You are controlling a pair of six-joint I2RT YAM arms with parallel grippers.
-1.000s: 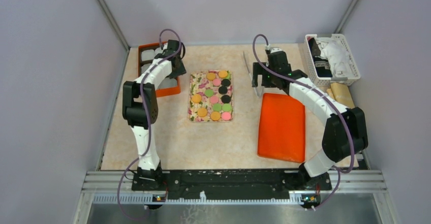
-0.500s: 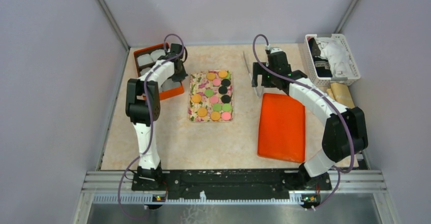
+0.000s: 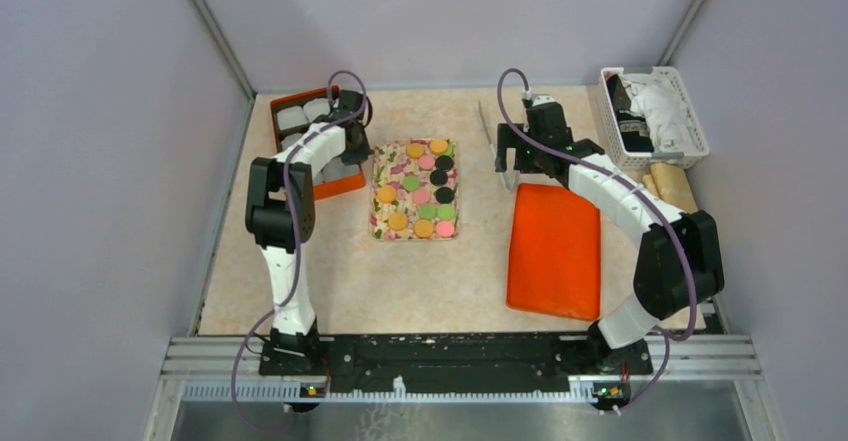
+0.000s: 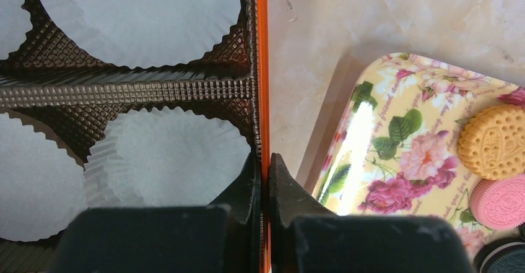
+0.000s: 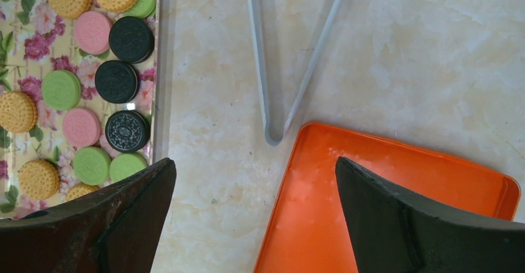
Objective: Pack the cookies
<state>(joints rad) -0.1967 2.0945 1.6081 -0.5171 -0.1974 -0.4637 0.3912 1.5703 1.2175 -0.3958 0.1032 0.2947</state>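
The left gripper (image 4: pixel 265 161) pinches the thin side wall of the orange box (image 4: pixel 262 69), one finger inside and one outside, on the side facing the floral tray (image 4: pixel 396 155). White paper cups (image 4: pixel 167 161) sit in the box's dark ribbed compartments. The top view shows the box (image 3: pixel 338 186) lying just left of the tray (image 3: pixel 388 223), close to it but apart, and turned at an angle to it.

The right gripper (image 5: pixel 254 161) hangs to the right of the tray with its jaws spread wide and nothing between them, above the far edge of an orange lid (image 5: pixel 309 223). Metal tongs (image 5: pixel 259 69) lie on the marbled table (image 5: pixel 402 69) just beyond the lid, their joined end close to its rim.

The cookies (image 5: pixel 93 69), coloured orange, pink, green and black, lie in rows on the tray. A white basket (image 3: pixel 665 158) stands well to the right of the tray, at the table's far corner.
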